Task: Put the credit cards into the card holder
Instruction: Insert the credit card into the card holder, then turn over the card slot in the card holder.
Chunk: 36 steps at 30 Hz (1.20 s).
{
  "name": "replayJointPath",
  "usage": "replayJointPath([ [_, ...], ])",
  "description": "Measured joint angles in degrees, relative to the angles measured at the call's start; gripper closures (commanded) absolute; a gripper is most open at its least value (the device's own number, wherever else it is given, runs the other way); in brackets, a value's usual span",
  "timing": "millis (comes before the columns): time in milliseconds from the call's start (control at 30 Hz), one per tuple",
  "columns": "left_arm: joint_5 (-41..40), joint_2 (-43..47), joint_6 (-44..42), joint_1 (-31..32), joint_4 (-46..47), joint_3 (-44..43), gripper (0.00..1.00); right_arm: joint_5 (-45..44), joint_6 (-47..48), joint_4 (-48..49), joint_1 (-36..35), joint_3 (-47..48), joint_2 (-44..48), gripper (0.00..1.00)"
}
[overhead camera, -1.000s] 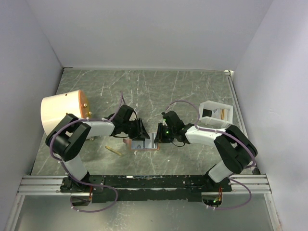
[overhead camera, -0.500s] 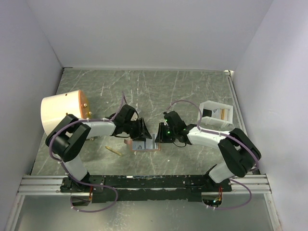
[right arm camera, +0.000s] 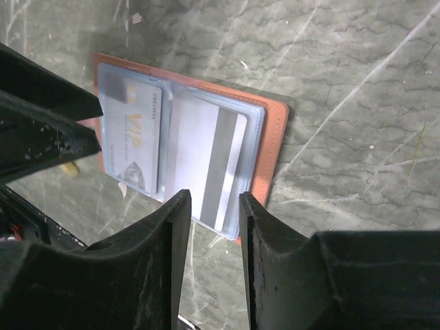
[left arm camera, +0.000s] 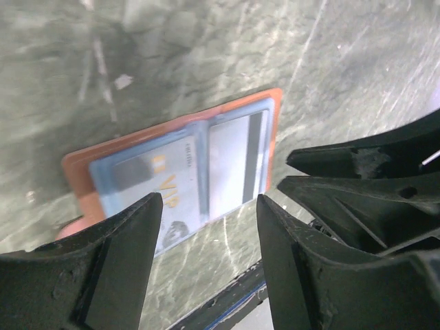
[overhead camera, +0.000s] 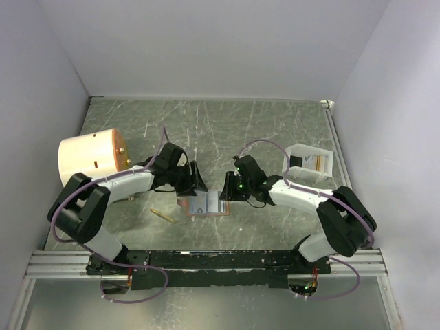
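Card holder lies open on the tabletop, two credit cards in its sleeves; left fingers and right fingers hover apart, empty. Task looks nearly done.

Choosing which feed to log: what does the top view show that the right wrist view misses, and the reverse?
Only top: the cylinder and the tray. Only right wrist: the VIP card's readable print. Both: the open card holder with the two cards on it.
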<state>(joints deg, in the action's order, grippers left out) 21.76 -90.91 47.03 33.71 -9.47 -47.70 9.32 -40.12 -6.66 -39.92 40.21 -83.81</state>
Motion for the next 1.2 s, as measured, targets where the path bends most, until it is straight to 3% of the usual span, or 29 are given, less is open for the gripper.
replayJointPath([
  [600,-0.50,2.95,-1.38,-3.93,0.96,6.43,0.27,-3.56,0.48,-1.79,-0.94,2.89,-2.60,0.63],
  [1200,0.39,4.68,-0.50,-4.02,2.43,7.06,0.28,-3.48,0.48,0.20,-0.96,0.39,-4.20,0.76],
])
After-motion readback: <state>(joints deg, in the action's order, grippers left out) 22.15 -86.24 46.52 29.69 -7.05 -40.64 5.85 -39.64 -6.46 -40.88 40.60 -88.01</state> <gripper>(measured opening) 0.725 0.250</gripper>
